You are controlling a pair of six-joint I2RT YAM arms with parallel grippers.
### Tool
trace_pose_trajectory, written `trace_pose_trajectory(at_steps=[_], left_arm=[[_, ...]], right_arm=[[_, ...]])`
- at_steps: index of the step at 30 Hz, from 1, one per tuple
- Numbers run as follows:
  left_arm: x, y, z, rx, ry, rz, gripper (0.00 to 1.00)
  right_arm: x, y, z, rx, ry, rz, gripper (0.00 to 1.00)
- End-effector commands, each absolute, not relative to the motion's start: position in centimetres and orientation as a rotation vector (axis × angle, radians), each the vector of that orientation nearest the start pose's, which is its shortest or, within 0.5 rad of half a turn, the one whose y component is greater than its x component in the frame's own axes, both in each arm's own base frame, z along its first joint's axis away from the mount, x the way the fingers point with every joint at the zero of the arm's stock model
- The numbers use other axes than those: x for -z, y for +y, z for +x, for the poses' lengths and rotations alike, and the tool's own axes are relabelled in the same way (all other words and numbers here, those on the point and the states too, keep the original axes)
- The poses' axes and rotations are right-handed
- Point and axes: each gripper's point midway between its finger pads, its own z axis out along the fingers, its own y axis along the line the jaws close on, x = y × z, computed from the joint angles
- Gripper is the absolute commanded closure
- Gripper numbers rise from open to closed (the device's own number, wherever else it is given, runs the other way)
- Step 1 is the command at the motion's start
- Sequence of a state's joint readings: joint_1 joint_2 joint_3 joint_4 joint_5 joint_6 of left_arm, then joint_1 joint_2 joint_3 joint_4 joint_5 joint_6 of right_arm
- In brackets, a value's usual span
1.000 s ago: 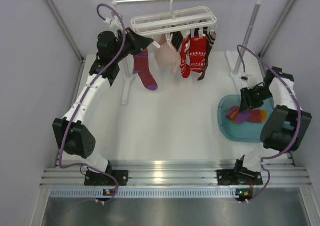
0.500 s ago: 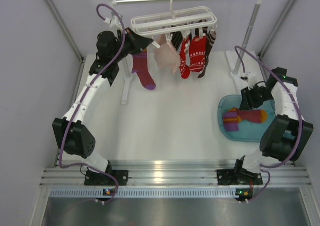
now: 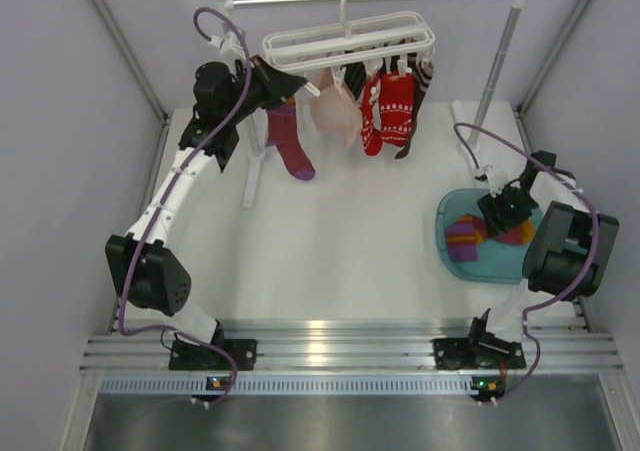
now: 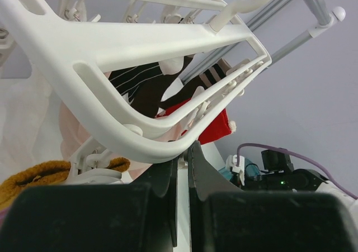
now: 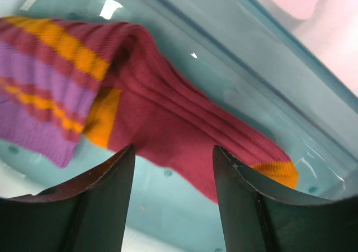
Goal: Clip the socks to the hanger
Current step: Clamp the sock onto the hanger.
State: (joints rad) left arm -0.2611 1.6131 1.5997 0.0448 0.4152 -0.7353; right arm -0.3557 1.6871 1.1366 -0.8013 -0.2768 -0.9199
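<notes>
Top external view: the left gripper (image 3: 288,83) is seen at the hanger's (image 3: 348,39) left end, its tips hidden under the frame. From the wrist it is seen closed; whether anything is pinched cannot be told. That arm is stretched far forward. The right gripper (image 5: 173,151) is held wide apart and empty just above a striped sock (image 5: 168,112) in the tray (image 5: 291,56). Other socks (image 3: 385,111) are hung from the hanger. Since a second ago the right jaws have been widened and the left arm is unmoved.
</notes>
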Motion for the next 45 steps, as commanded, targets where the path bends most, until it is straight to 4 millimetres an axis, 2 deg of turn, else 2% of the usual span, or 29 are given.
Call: trace_pose_trajectory(at_steps=[1,6,8,9,10,11,12,13,14,16,17,18,19,20,22,23,28,30,37,39,42,43,45], left_arm=[[-42.4,-22.1,45.6,1.108,1.6,-0.015,1.0],[-42.0,-22.0,45.7,1.108,1.604,-0.019,1.0],[-42.0,-22.1,45.8,1.11,1.602,-0.02,1.0],[-41.9,-22.1,45.8,1.111,1.605,-0.023,1.0],[-42.0,-22.1,45.7,1.112,1.604,-0.018,1.0],[-41.9,-22.1,45.8,1.11,1.605,-0.019,1.0],[-42.1,-22.0,45.7,1.106,1.599,-0.017,1.0],[-42.1,-22.0,45.7,1.102,1.6,-0.014,1.0],[-42.1,-21.9,45.7,1.1,1.599,-0.017,1.0],[-42.1,-21.8,45.6,1.098,1.599,-0.013,1.0],[-42.2,-21.8,45.6,1.098,1.598,-0.012,1.0],[-41.9,-21.9,45.6,1.1,1.603,-0.014,1.0],[-42.0,-21.9,45.6,1.102,1.602,-0.015,1.0],[-41.8,-21.9,45.6,1.101,1.605,-0.016,1.0],[-41.8,-21.9,45.6,1.105,1.604,-0.016,1.0],[-41.9,-21.9,45.6,1.106,1.603,-0.014,1.0],[-42.4,-21.9,45.4,1.107,1.592,-0.008,1.0],[-42.4,-21.8,45.5,1.101,1.591,-0.007,1.0],[-42.1,-21.8,45.4,1.103,1.596,-0.008,1.0],[-42.1,-21.7,45.5,1.102,1.596,-0.01,1.0],[-42.2,-21.7,45.5,1.101,1.596,-0.007,1.0],[-42.1,-21.7,45.6,1.098,1.598,-0.007,1.0],[-42.0,-21.7,45.6,1.099,1.6,-0.006,1.0]], right_arm=[[-3.2,-10.7,31.7,-0.055,2.691,-0.791,0.43],[-1.5,-10.4,30.4,-0.103,2.739,-0.812,0.46],[-1.1,-10.4,29.9,-0.126,2.742,-0.834,0.54],[-1.0,-10.2,29.7,-0.148,2.745,-0.842,0.62],[-1.1,-10.2,29.5,-0.171,2.741,-0.841,0.89],[-1.8,-10.0,29.2,-0.196,2.749,-0.836,1.0],[-2.5,-9.8,29.0,-0.218,2.74,-0.838,1.0],[-3.5,-9.6,29.0,-0.248,2.709,-0.845,1.0],[-6.2,-9.4,28.9,-0.256,2.685,-0.849,1.0],[-9.8,-8.9,29.2,-0.282,2.598,-0.864,1.0],[-13.7,-9.1,30.4,-0.205,2.507,-0.88,1.0],[-15.4,-8.3,29.4,-0.241,2.503,-0.892,1.0],[-17.2,-7.7,29.6,-0.237,2.447,-0.935,1.0],[-20.1,-7.3,29.4,-0.193,2.4,-0.962,1.0],[-23.0,-6.8,29.5,-0.097,2.336,-1.03,1.0],[-23.7,-6.5,29.4,-0.08,2.324,-1.049,1.0],[-24.5,-7.8,29.2,0.105,2.379,-1.13,1.0],[-25.2,-7.8,29.2,0.111,2.376,-1.137,1.0],[-27.5,-4.9,30.0,0.008,2.278,-1.161,1.0],[-27.2,-4.6,29.9,-0.03,2.287,-1.16,1.0],[-25.0,-5.3,29.5,-0.049,2.359,-1.166,1.0],[-23.0,-5.9,28.7,-0.062,2.431,-1.173,1.0],[-20.6,-7.1,28.3,-0.06,2.506,-1.165,1.0]])
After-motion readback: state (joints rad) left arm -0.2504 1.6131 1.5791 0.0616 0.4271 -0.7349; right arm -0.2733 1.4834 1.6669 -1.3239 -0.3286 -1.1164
